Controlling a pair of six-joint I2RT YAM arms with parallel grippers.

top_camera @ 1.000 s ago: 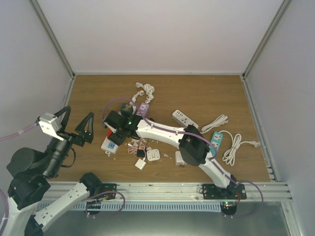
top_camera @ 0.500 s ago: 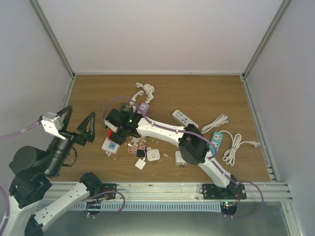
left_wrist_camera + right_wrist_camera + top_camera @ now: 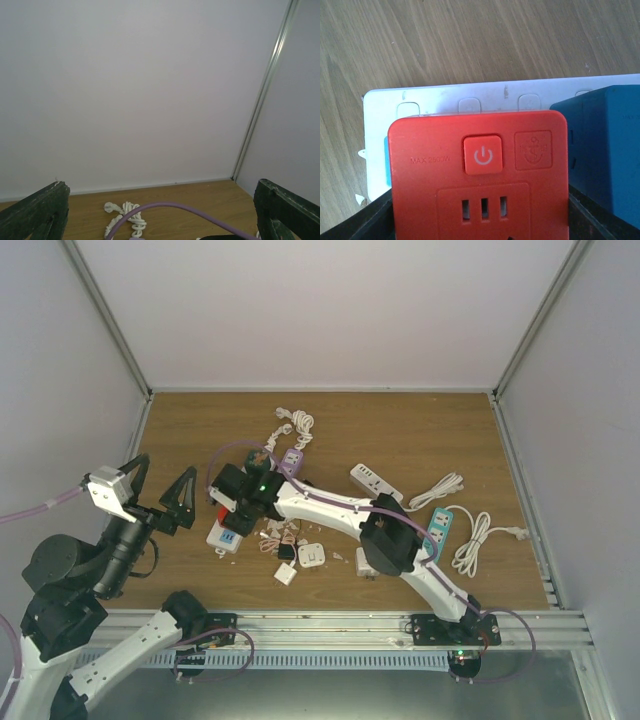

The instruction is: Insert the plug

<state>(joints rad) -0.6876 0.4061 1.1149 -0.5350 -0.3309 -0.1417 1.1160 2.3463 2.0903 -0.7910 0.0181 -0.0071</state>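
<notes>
In the right wrist view a red cube plug (image 3: 479, 165) with a power button fills the frame, held between my right gripper's (image 3: 479, 220) black fingers (image 3: 367, 222). Right behind it lies a white power strip (image 3: 435, 102), with a blue cube adapter (image 3: 600, 145) seated on it to the right. From above, the right gripper (image 3: 232, 504) hangs over that white strip (image 3: 224, 537) left of centre, and only a sliver of the red plug (image 3: 221, 511) shows. My left gripper (image 3: 160, 496) is raised at the far left, open and empty, away from the strip.
A purple strip (image 3: 291, 458) and coiled white cord (image 3: 296, 424) lie behind the right gripper. Small white adapters (image 3: 312, 555) and pink-white clutter (image 3: 280, 535) sit in front. A white strip (image 3: 376, 481), teal strip (image 3: 439, 525) and loose cords (image 3: 478, 538) lie to the right.
The left arm has drifted slightly toward the table's middle, jaws still wide. The right gripper with the red plug has barely shifted over the white strip.
</notes>
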